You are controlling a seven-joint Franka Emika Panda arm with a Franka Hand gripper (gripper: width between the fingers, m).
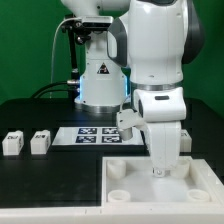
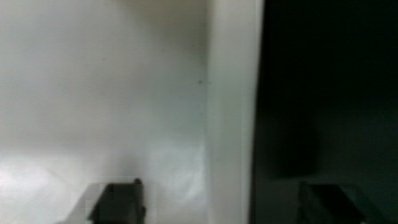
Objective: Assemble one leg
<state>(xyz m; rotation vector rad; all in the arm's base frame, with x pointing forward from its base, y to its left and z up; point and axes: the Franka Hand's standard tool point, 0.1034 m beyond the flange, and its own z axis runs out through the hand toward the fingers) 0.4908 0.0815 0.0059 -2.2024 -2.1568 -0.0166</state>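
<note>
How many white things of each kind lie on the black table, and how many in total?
Small stubby white plastic legs with square tags: 2
Large white square plastic panel with raised rim: 1
Thin flat white marker board: 1
White tagged piece, partly hidden, kind unclear: 1
Total: 5

Bare table [image 1: 50,185] beside raised-rim panel [image 1: 140,196] (exterior view's left), two legs [image 1: 12,143] standing beyond.

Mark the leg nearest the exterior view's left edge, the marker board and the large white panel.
leg [image 1: 12,143]: exterior view, middle of its body.
marker board [image 1: 95,135]: exterior view, centre of its tagged top.
large white panel [image 1: 195,190]: exterior view, bare floor inside the rim, to the exterior view's right of the arm.
</note>
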